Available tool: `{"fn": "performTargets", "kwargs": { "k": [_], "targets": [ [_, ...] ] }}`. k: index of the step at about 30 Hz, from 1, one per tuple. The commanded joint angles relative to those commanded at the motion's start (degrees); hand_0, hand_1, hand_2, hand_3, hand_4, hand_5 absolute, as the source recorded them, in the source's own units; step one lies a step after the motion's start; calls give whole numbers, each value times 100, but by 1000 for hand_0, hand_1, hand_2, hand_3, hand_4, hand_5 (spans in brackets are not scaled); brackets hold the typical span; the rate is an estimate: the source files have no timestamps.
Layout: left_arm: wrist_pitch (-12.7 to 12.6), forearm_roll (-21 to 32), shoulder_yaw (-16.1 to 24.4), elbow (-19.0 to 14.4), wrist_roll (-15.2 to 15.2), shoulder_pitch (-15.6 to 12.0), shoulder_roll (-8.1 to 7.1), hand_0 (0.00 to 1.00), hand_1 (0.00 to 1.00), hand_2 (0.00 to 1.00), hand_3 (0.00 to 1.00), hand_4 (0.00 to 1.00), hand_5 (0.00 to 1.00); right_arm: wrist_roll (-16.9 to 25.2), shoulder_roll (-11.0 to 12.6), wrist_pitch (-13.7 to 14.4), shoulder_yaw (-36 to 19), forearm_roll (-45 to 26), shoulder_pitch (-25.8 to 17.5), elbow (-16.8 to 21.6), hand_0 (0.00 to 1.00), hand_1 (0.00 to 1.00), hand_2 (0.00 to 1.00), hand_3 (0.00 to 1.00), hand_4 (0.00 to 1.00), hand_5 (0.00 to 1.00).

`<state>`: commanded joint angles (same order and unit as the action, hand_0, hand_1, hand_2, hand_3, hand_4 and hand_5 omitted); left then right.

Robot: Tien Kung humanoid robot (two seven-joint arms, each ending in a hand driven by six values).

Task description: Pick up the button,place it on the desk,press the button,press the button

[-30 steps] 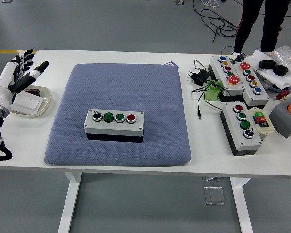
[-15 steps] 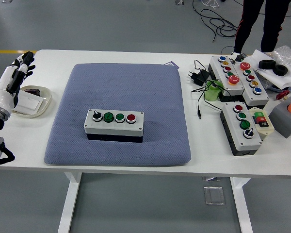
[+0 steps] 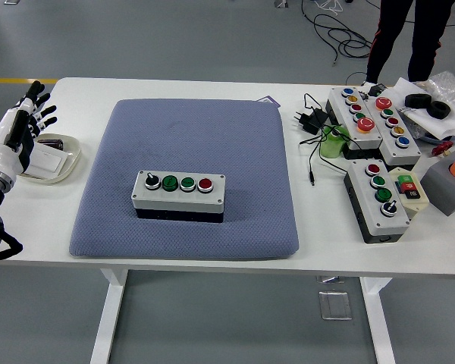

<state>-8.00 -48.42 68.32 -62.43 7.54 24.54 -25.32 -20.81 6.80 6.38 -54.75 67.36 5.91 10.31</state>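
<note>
A grey button box (image 3: 179, 195) lies on the blue-grey pad (image 3: 186, 136) near its front middle. It carries a black knob, two green buttons and a red button in a row. My left hand (image 3: 23, 125) is at the far left edge, over a white dish, well left of the box. Its fingers are spread and it holds nothing. My right hand is out of view.
A white dish (image 3: 61, 161) with a card sits at the left. Other button boxes (image 3: 371, 123) (image 3: 379, 201), a black charger with cables (image 3: 309, 120), a grey block (image 3: 447, 186) and clutter fill the right side. A person's legs (image 3: 409, 30) stand behind the far right.
My left hand has drawn back to the left a little, turning so the thumb no longer sticks out to the right. The button box has not moved.
</note>
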Motion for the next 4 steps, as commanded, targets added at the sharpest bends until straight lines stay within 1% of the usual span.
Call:
{"fn": "performTargets", "kwargs": {
  "k": [4],
  "targets": [
    [2, 21, -4, -2, 10, -15, -9, 828, 910, 994, 998, 813, 998, 2, 6, -1, 40, -45, -13, 0, 629, 554, 632, 570, 308, 265]
  ]
}}
